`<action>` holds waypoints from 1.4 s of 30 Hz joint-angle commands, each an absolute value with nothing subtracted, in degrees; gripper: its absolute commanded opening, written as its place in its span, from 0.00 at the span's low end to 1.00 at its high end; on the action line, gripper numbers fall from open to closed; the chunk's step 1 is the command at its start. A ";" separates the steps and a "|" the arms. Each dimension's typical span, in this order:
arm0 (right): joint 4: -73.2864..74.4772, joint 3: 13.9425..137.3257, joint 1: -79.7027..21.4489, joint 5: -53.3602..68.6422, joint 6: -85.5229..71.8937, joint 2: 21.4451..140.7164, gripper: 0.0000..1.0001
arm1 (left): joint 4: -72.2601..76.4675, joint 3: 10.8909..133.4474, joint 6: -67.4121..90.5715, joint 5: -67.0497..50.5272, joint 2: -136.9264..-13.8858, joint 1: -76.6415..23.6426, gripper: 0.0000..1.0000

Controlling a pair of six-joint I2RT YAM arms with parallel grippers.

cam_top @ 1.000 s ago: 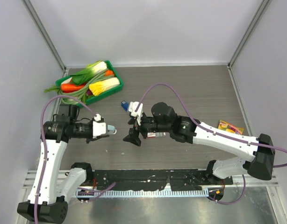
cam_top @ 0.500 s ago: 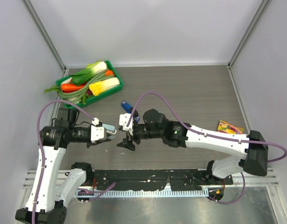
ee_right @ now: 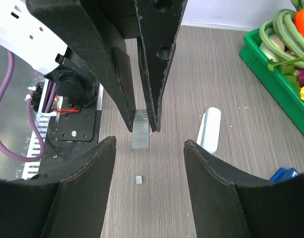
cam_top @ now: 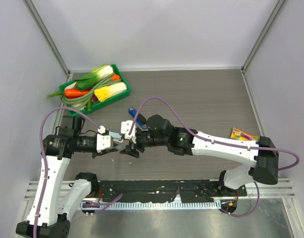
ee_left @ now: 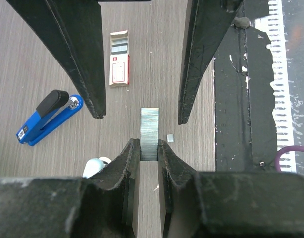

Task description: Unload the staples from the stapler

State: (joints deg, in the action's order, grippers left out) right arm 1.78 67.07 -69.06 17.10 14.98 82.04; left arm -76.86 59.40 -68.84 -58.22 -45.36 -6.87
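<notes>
My left gripper (ee_left: 149,145) is shut on a grey strip of staples (ee_left: 149,130), which sticks out from its fingertips above the table. My right gripper (ee_right: 149,143) is open and faces it, with its jaws on either side of the strip's free end, not touching it. In the top view the two grippers (cam_top: 118,143) (cam_top: 128,148) meet tip to tip. The small pale blue and white stapler (ee_right: 210,130) lies on the table just beside the left fingers and peeks out in the left wrist view (ee_left: 95,166).
A dark blue stapler (ee_left: 48,116) and a red-and-white box (ee_left: 119,59) lie beyond. A tiny loose staple piece (ee_right: 138,180) lies under the grippers. A green basket (cam_top: 123,83) of vegetables stands back left. A yellow packet (cam_top: 243,135) lies at the right.
My right arm has swung left, bringing its open gripper up to the left gripper's tips. The left gripper has shifted slightly and stays shut.
</notes>
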 commanded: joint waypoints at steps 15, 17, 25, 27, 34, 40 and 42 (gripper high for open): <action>4.04 72.77 -69.87 18.10 15.56 83.85 0.49 | -82.27 59.06 -64.95 -58.89 -44.91 -7.29 0.07; 5.01 73.21 -69.87 18.45 15.56 84.37 0.48 | -82.09 59.15 -64.69 -58.80 -44.91 -7.29 0.07; 5.01 73.13 -69.96 18.19 14.94 84.46 0.41 | -82.09 58.97 -64.95 -58.10 -44.56 -7.29 0.07; 4.83 73.04 -69.96 18.28 14.77 84.38 0.40 | -82.09 58.97 -64.95 -58.01 -44.56 -7.21 0.07; 4.40 73.30 -70.14 17.84 14.59 84.02 0.40 | -81.83 59.06 -64.60 -58.10 -44.65 -7.38 0.07; 3.52 72.95 -70.66 16.88 14.41 83.76 0.39 | -81.47 58.89 -64.51 -58.01 -44.56 -7.30 0.07; 3.34 72.86 -70.84 16.26 14.50 83.58 0.38 | -81.30 58.62 -64.51 -57.83 -44.56 -7.38 0.06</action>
